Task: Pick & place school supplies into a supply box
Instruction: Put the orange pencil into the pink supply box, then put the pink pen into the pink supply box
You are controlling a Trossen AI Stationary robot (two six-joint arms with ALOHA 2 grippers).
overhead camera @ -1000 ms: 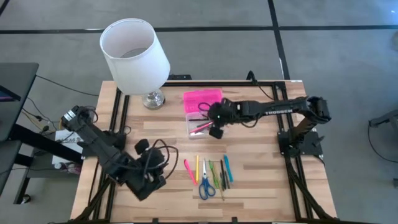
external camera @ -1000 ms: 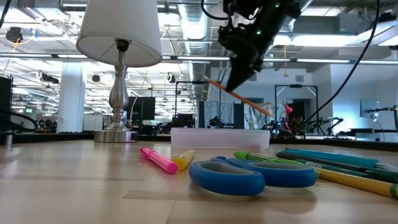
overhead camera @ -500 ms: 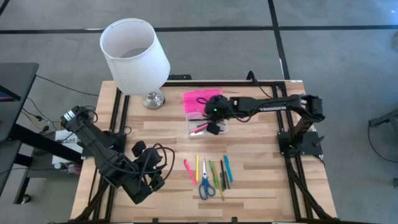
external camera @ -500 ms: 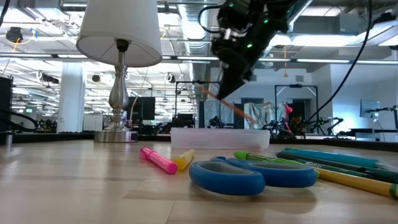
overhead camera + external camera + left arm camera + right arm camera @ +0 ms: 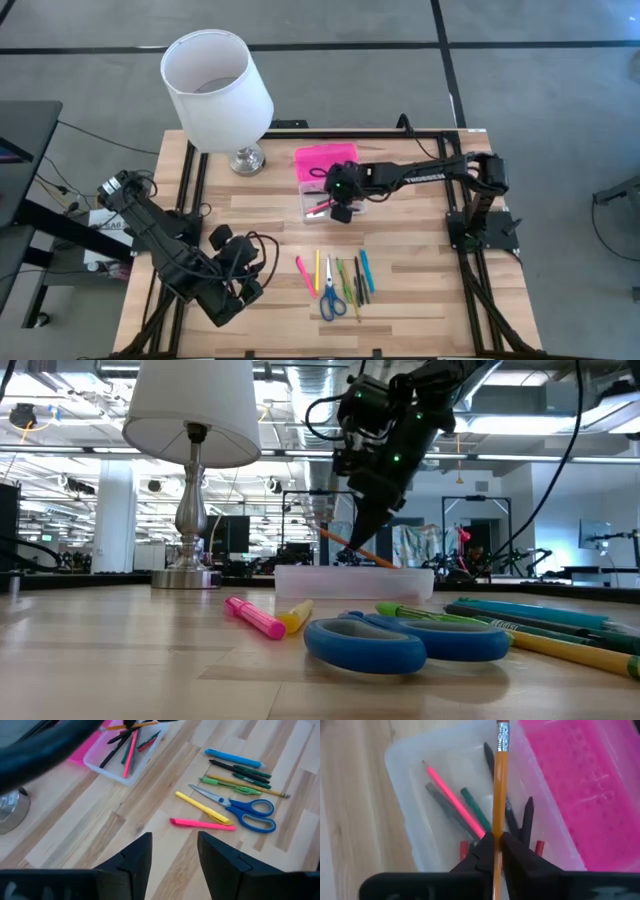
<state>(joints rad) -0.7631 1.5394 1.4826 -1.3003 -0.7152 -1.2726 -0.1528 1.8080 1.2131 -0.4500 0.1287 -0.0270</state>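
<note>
My right gripper (image 5: 338, 207) hangs over the supply box's clear base (image 5: 335, 203), shut on an orange pencil (image 5: 498, 785). The base holds a pink pen (image 5: 452, 800) and several dark ones. The pink lid (image 5: 325, 160) lies beside the base on its far side. Several more school supplies lie in a row on the table near the front, among them blue-handled scissors (image 5: 330, 297), a pink marker (image 5: 200, 823) and a yellow one (image 5: 202, 807). My left gripper (image 5: 175, 855) waits open above the table's near left part (image 5: 235, 290), touching nothing. My right gripper pinches the orange pencil's shaft (image 5: 496, 831) between its two fingers. The fingers slant down from the table's right side. The eraser end (image 5: 503, 730) sticks out past the fingertips. The pencil hangs tilted over the clear base, one end (image 5: 392, 566) down at the base's rim.
A white lamp (image 5: 215, 85) stands at the table's far left on a metal foot (image 5: 245, 160), close to the pink lid. Black frame rails run along the table's left and right edges. Bare wood lies between the box and the row of supplies.
My right gripper has come down and a little toward the table's left with the pencil, from above the box to just over its clear base. The pencil stays tilted, and its lower end has sunk to the base's rim.
</note>
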